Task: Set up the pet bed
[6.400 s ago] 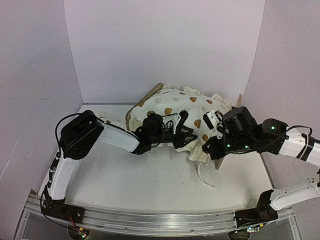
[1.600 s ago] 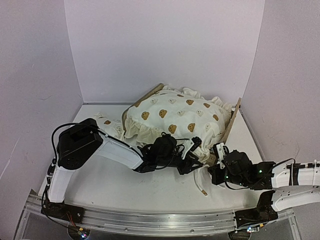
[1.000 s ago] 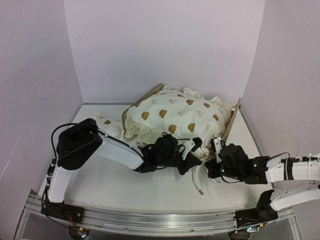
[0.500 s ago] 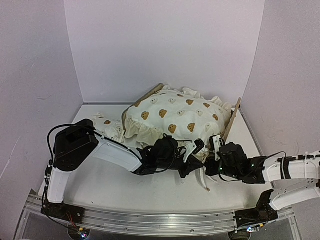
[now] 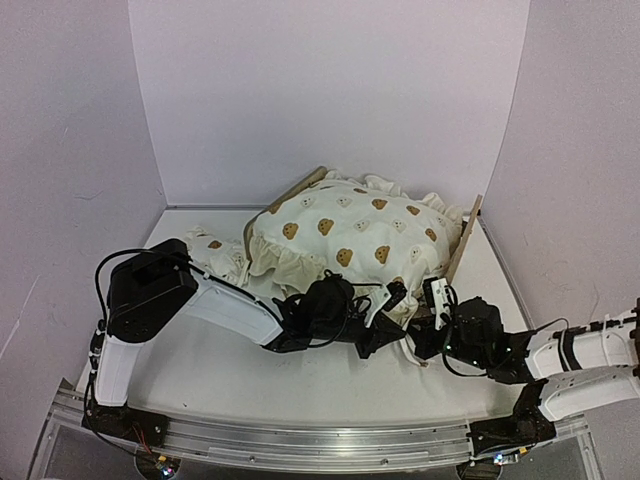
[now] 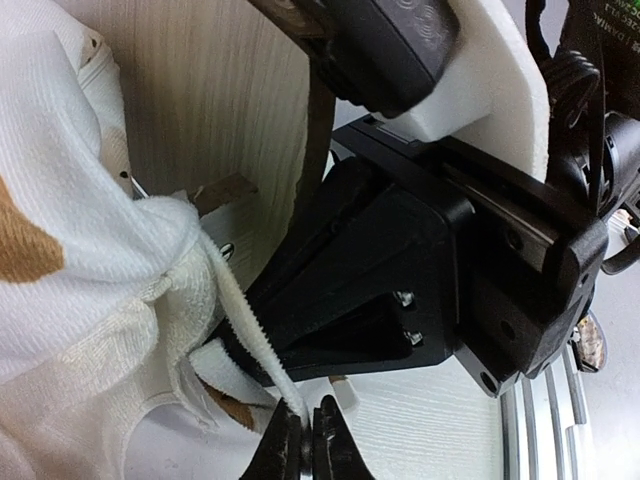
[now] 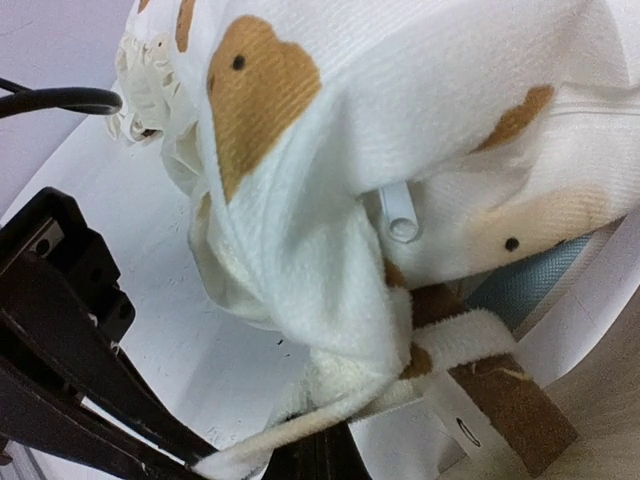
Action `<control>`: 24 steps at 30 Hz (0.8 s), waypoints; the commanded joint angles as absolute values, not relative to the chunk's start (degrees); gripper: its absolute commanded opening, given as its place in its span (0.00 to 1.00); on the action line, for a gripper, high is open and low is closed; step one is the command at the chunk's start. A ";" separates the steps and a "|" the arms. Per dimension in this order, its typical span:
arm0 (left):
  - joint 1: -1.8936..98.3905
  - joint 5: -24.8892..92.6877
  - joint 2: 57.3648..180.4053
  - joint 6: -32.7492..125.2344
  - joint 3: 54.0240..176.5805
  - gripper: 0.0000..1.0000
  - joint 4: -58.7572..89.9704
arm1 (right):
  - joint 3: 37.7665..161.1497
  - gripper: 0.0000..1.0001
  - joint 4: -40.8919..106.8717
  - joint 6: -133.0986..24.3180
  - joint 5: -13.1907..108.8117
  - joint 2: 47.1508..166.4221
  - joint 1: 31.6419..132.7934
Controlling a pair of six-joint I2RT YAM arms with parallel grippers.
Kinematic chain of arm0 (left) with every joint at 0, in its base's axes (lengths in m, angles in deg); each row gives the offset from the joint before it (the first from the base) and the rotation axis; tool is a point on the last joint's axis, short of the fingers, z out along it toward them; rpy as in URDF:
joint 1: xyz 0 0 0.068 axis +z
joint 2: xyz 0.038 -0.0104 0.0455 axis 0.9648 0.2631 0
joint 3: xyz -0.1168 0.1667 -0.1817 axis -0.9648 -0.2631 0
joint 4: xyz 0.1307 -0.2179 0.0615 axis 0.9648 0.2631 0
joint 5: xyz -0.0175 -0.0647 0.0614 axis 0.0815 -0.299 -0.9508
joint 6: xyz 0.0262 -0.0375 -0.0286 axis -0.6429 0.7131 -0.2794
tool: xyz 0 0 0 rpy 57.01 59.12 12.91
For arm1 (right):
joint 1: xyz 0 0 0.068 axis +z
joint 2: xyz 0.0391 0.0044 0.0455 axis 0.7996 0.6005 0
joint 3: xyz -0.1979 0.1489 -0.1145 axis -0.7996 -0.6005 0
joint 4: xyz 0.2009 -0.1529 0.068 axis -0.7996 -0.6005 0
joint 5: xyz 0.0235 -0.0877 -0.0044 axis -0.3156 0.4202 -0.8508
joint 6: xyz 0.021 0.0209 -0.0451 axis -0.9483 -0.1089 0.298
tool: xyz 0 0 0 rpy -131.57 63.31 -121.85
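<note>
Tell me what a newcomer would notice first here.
A puffy cream bear-print cushion dominates mid-table, heaped over the pet bed so only wooden edges show. At its near edge both arms meet, the left gripper shut on a white tie beside the right gripper.

A bear-print cushion (image 5: 350, 230) lies heaped over the wooden bed (image 5: 463, 243) on the worktop (image 5: 230, 375). The left pincer (image 5: 392, 318) and right pincer (image 5: 428, 322) meet at its near edge, beside a dangling tie (image 5: 418, 358).

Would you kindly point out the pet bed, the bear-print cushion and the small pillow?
pet bed (image 5: 466, 238), top external view, wooden board at right
bear-print cushion (image 5: 345, 222), top external view, middle of top
small pillow (image 5: 218, 255), top external view, exposed part
</note>
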State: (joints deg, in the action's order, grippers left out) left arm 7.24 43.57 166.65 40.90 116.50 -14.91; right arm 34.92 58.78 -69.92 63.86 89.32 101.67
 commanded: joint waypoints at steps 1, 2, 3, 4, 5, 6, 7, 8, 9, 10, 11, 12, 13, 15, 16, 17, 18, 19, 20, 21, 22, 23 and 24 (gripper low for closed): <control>7.07 45.63 164.52 41.43 115.96 0.10 -16.99 | 32.82 0.00 70.75 -66.29 61.22 88.99 101.11; 7.01 46.12 164.40 41.43 115.85 0.12 -16.93 | 32.57 0.00 71.74 -65.91 60.89 89.29 101.04; 7.01 46.49 164.27 41.54 115.55 0.13 -16.88 | 32.76 0.00 72.38 -65.53 60.82 89.78 100.83; 7.00 46.47 164.12 41.78 115.41 0.13 -16.83 | 33.12 0.00 72.61 -65.32 60.66 90.57 100.65; 7.03 46.58 164.01 42.05 115.45 0.12 -16.83 | 33.79 0.00 72.81 -64.94 59.94 91.29 100.40; 7.06 46.71 164.06 42.02 115.57 0.09 -16.83 | 34.22 0.00 73.18 -64.90 58.84 91.96 100.20; 6.99 46.77 164.14 42.17 115.74 0.07 -16.75 | 34.54 0.00 73.59 -65.14 58.04 92.43 100.12; 7.04 46.69 164.29 42.29 116.00 0.05 -16.73 | 35.14 0.00 73.75 -65.56 56.88 92.76 100.07; 7.07 46.27 164.40 42.49 116.30 0.05 -16.65 | 35.76 0.00 73.70 -65.97 55.99 93.07 100.03; 7.07 45.65 164.49 42.72 116.34 0.05 -16.57 | 36.19 0.00 73.59 -66.41 55.87 93.47 100.05; 7.07 45.49 164.57 42.68 116.50 0.06 -16.49 | 36.22 0.00 73.70 -66.73 55.86 93.66 100.10; 7.12 45.61 164.67 42.54 116.52 0.06 -16.41 | 36.15 0.00 73.79 -66.81 56.28 93.84 100.03; 7.08 45.94 164.80 42.49 116.61 0.06 -16.33 | 35.99 0.00 74.07 -66.71 56.47 93.97 100.03; 7.07 46.44 165.09 42.67 116.55 0.07 -16.16 | 35.39 0.00 75.15 -66.84 56.68 93.70 99.98; 7.03 46.77 165.16 42.82 116.38 0.08 -16.11 | 35.20 0.00 75.65 -67.23 57.00 93.63 99.96; 7.07 47.19 165.18 42.83 116.24 0.10 -16.00 | 35.35 0.00 75.83 -67.40 57.19 93.90 99.92; 7.09 47.17 164.94 42.88 115.87 0.13 -15.83 | 35.71 0.00 75.87 -67.39 57.24 94.40 99.91; 7.10 46.91 164.57 42.92 115.33 0.17 -15.76 | 36.03 0.00 75.94 -67.13 57.18 94.96 99.86; 7.20 46.48 163.94 42.74 114.40 0.22 -15.69 | 36.26 0.00 75.95 -66.96 57.21 95.37 99.77; 7.29 45.63 163.08 42.60 113.34 0.28 -15.51 | 36.25 0.00 75.95 -66.72 57.13 95.66 99.76; 7.56 45.35 162.18 42.58 112.33 0.34 -15.35 | 36.16 0.00 75.95 -66.51 57.12 95.86 99.69; 7.94 45.55 161.02 42.57 111.25 0.38 -15.16 | 35.78 0.00 76.07 -66.19 56.85 95.92 99.70; 8.33 45.67 159.87 42.57 110.17 0.43 -14.94 | 35.47 0.00 76.15 -65.94 56.66 95.93 99.68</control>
State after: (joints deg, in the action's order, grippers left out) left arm 7.33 45.17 165.85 42.24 113.68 -15.26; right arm 33.08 71.45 -66.84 58.22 95.33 100.01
